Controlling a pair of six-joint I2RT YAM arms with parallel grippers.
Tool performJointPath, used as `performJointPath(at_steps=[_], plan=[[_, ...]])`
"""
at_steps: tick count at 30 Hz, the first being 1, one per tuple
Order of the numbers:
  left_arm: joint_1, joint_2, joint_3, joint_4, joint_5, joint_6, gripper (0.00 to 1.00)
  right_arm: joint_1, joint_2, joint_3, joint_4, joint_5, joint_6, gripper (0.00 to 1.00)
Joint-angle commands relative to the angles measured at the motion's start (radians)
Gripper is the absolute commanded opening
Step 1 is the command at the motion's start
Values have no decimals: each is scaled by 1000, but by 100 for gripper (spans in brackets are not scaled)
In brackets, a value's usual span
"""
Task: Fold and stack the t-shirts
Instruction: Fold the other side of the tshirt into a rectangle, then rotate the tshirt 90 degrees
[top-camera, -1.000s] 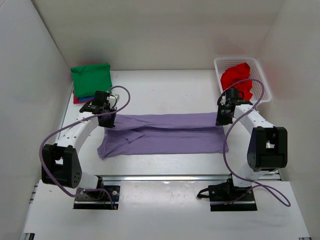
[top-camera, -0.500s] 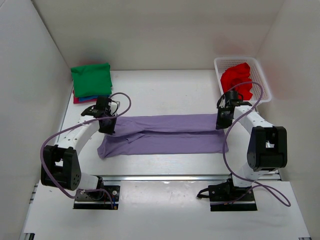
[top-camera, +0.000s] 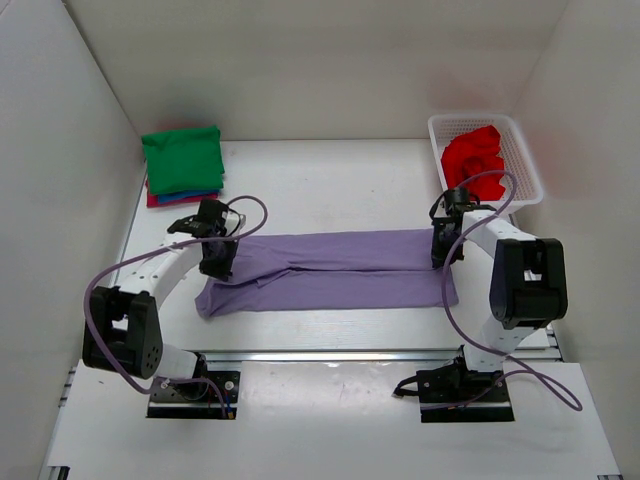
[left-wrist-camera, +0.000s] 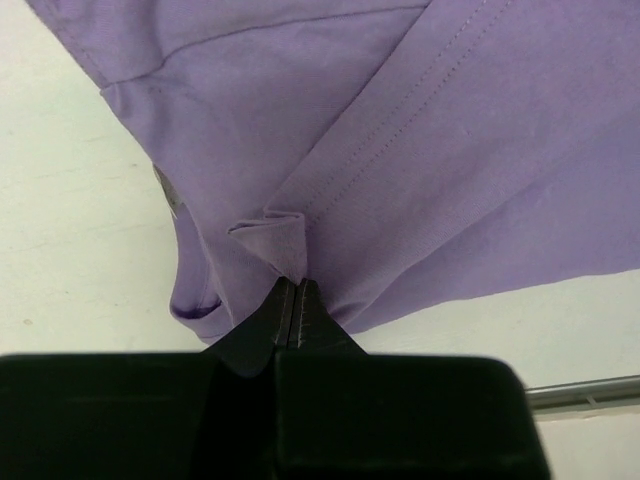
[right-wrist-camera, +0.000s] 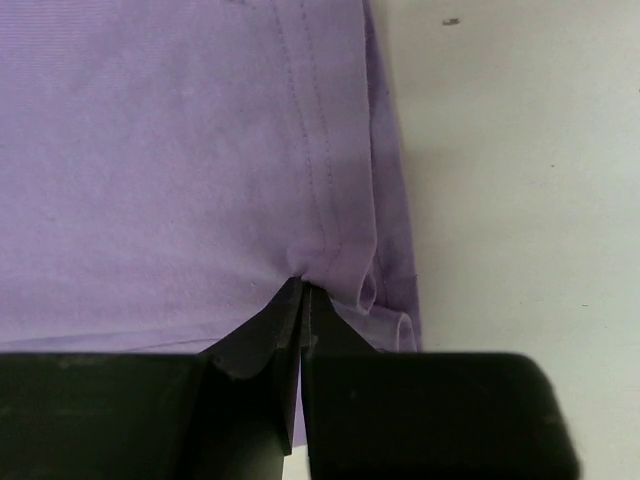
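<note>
Pressed together, the left gripper's (left-wrist-camera: 291, 290) black fingers pinch a small peaked fold of the soft lavender-purple short-sleeved t-shirt (left-wrist-camera: 450, 150) at its left end, close to the cloth's edge. The right gripper (right-wrist-camera: 302, 290) is likewise closed, its tips nipping a hemmed edge of the same shirt at the right end, where the layers curl over one another.

From above, that shirt (top-camera: 330, 270) lies stretched as a long, narrow band across the middle of the flat white tabletop (top-camera: 330, 190), with the left gripper (top-camera: 218, 262) at one end and the right gripper (top-camera: 440, 255) at the other.

At the far left corner sits a folded green t-shirt (top-camera: 183, 160) on top of a stack, with a blue t-shirt's edge (top-camera: 196, 196) and a magenta one (top-camera: 158, 200) showing beneath. At the far right, a crumpled red t-shirt (top-camera: 475, 160) fills a white plastic lattice basket (top-camera: 528, 165).

Plain white walls (top-camera: 300, 70) enclose the table at the back and on both sides.
</note>
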Motion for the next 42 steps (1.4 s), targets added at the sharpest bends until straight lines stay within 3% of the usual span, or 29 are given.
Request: performJointPath(at_steps=[1, 14, 16, 17, 20, 23, 27, 34, 38, 42], plan=[[6, 0, -17, -27, 26, 9, 0, -3, 15, 14, 8, 54, 6, 0], [-31, 123, -29, -70, 77, 22, 3, 11, 22, 19, 8, 68, 3, 0], [-39, 115, -31, -64, 31, 10, 26, 18, 3, 24, 5, 70, -7, 11], [-37, 97, -28, -53, 22, -2, 30, 24, -3, 27, -4, 66, -5, 15], [-25, 30, -19, -33, -17, -34, 42, 49, -59, 39, -18, 56, -8, 42], [-40, -58, -2, 11, -103, -111, 56, 67, -108, 74, -38, 66, -9, 55], [-68, -147, -14, 82, -110, -172, 53, 101, -155, 87, -9, 40, -6, 56], [-106, -122, -150, 184, 58, -333, 48, 175, -88, 51, 91, -10, 58, 53], [-157, -106, -207, 241, -38, -436, 47, 196, -50, 18, 141, -10, 61, 53], [-175, -27, -166, 232, -141, -470, 47, 193, -43, -12, 158, -13, 74, 54]])
